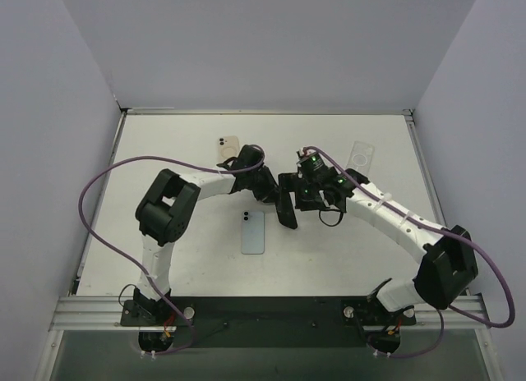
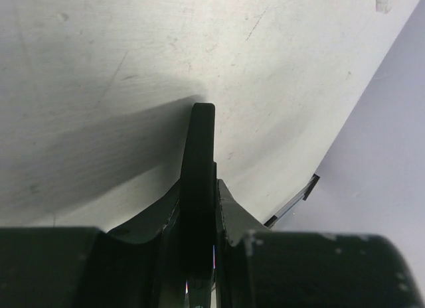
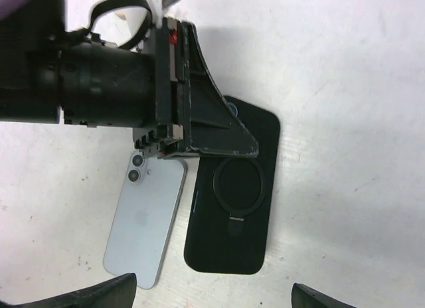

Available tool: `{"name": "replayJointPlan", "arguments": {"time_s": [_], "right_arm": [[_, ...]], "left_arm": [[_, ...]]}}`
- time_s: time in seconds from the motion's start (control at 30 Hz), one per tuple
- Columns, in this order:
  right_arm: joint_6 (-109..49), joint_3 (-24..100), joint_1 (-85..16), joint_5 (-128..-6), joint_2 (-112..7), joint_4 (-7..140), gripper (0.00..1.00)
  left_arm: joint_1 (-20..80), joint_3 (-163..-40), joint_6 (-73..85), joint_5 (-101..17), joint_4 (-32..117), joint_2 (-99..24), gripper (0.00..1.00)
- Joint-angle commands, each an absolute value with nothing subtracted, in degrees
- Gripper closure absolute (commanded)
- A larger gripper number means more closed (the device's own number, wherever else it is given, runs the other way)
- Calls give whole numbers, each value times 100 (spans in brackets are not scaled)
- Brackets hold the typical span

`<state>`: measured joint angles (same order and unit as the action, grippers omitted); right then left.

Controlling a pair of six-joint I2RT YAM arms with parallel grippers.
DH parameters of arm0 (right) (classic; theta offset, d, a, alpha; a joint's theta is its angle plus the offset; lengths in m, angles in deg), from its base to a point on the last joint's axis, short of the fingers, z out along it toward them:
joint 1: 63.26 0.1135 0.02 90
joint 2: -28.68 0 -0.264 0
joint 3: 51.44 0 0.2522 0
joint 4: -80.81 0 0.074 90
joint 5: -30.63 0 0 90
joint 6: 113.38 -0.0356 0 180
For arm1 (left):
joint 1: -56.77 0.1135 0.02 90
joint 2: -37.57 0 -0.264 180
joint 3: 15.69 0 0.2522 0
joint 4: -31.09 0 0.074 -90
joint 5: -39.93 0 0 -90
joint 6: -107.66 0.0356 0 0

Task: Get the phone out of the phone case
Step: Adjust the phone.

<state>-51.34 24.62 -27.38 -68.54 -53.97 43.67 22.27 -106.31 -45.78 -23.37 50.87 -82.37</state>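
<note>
A black phone case (image 3: 236, 208) with a ring stand on its back hangs tilted over the table, and my left gripper (image 3: 199, 132) is shut on its upper end. From the left wrist the phone case (image 2: 199, 149) is seen edge-on, with my left gripper (image 2: 199, 198) clamped on both faces. Whether a phone sits inside, I cannot tell. A light blue phone (image 3: 146, 222) lies camera side up on the table just left of the case. My right gripper (image 3: 216, 298) is open and empty, facing the back of the case. From above, the case (image 1: 286, 208) hangs between the left gripper (image 1: 269, 190) and the right gripper (image 1: 302, 199).
On the white table (image 1: 164, 151), a beige phone or case (image 1: 228, 147) lies at the back left of the middle and a clear case (image 1: 362, 158) at the back right. The light blue phone (image 1: 253, 231) lies in front of the grippers. Grey walls enclose three sides.
</note>
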Motion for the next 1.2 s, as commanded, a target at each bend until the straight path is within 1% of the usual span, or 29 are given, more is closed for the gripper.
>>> {"name": "replayJointPlan", "arguments": {"time_s": [0.0,0.07,0.13,0.17,0.2,0.3,0.33,0.37,0.43,0.47,0.53,0.57,0.67,0.9,0.97,1.0,1.03,1.1,1.13,1.17], "right_arm": [[-4861,2831,-2179,-5244,-5235,3805,10],[-4834,2928,-1907,-4763,-5323,3769,12],[-4825,3103,-1476,-4445,-5586,3690,18],[-4834,3166,-1353,-4138,-5700,3647,23],[-4834,3210,-1073,-3935,-5902,3629,25],[-4816,3412,-650,-3338,-6324,3637,31],[-4816,3465,-570,-3240,-6413,3637,33],[-4799,3552,-517,-3160,-6501,3663,38],[-4781,3640,-429,-3116,-6729,3743,40],[-4781,3702,-411,-3063,-6852,3786,44],[-4755,3755,-350,-2870,-6967,3813,48],[-4729,3781,-323,-2756,-7054,3831,53],[-4676,3799,-235,-2316,-7178,3857,58],[-4702,3746,-235,-2079,-7371,3883,59],[-4693,3746,-235,-2043,-7424,3883,60],[-4685,3746,-244,-2035,-7442,3883,62],[-4685,3755,-244,-2026,-7459,3892,69],[-4676,3738,-253,-1999,-7494,3901,79],[-4676,3746,-261,-2017,-7529,3901,89],[-4684,3746,-262,-2061,-7538,3901,93]], "left_arm": [[2241,-10881,-4396,-2792,5662,-7537,100],[2232,-10899,-4360,-2897,5846,-7423,100],[2223,-10908,-4360,-3038,5935,-7344,100],[2223,-10925,-4360,-3073,6040,-7274,100],[2223,-10926,-4360,-3169,6093,-7238,100],[2223,-10952,-4369,-3328,6295,-7115,100],[2223,-10952,-4386,-3337,6330,-7089,100],[2232,-10943,-4404,-3311,6331,-7063,100],[2232,-10943,-4422,-3302,6348,-7054,100],[2232,-10935,-4430,-3311,6366,-7045,100],[2232,-10900,-4448,-3320,6357,-7010,100],[2232,-10847,-4457,-3320,6305,-6975,100],[2232,-10776,-4492,-3302,6234,-6931,100],[2232,-10741,-4589,-3267,6146,-6913,100],[2232,-10723,-4589,-3276,6120,-6887,100],[2241,-10732,-4580,-3258,6120,-6895,100],[2241,-10732,-4580,-3258,6120,-6887,100],[2241,-10715,-4580,-3258,6102,-6869,100],[2232,-10636,-4580,-3249,5989,-6817,100],[2241,-10601,-4606,-3249,5936,-6799,100]]}}
